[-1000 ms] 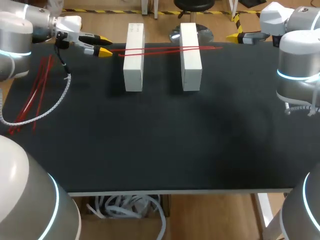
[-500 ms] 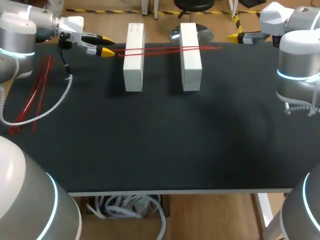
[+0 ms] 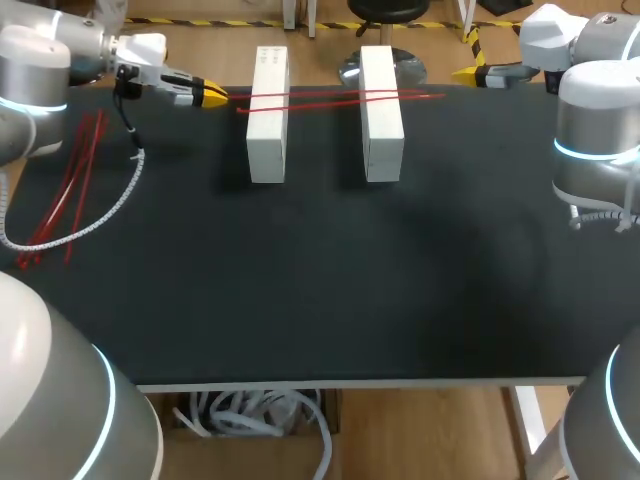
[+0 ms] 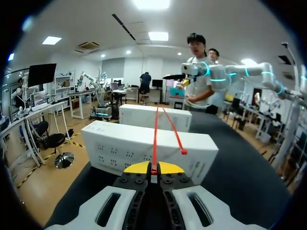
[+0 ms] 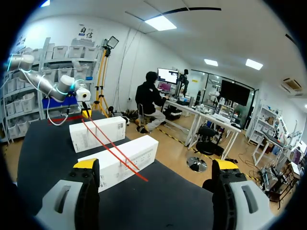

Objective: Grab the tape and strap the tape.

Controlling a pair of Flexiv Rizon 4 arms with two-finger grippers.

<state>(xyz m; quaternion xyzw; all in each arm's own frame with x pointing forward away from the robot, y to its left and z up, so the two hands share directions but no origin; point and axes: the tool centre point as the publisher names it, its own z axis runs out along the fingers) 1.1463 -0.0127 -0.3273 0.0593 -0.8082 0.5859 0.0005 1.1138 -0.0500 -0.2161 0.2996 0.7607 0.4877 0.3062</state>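
The red tape (image 3: 340,98) runs as thin strands across the tops of two white boxes (image 3: 267,120) that stand side by side, well apart, near the far edge of the bench (image 3: 330,280). One strand's end is pinched between the yellow tips of the left end effector (image 3: 212,95), which is clenched on it just beside the left-hand box; in the left wrist view the strand leads straight out from the closed tips over both boxes, and a second strand ends just past the near edge of the nearer box. The right end effector (image 3: 466,73) hangs at the far right edge of the bench, fingers spread wide and holding nothing, beyond the tape's other end. The bench top is a flat, matte black sheet. At its left side lie a loose bundle of spare red strips (image 3: 72,185) and a white cable (image 3: 110,205) looping from the left arm.
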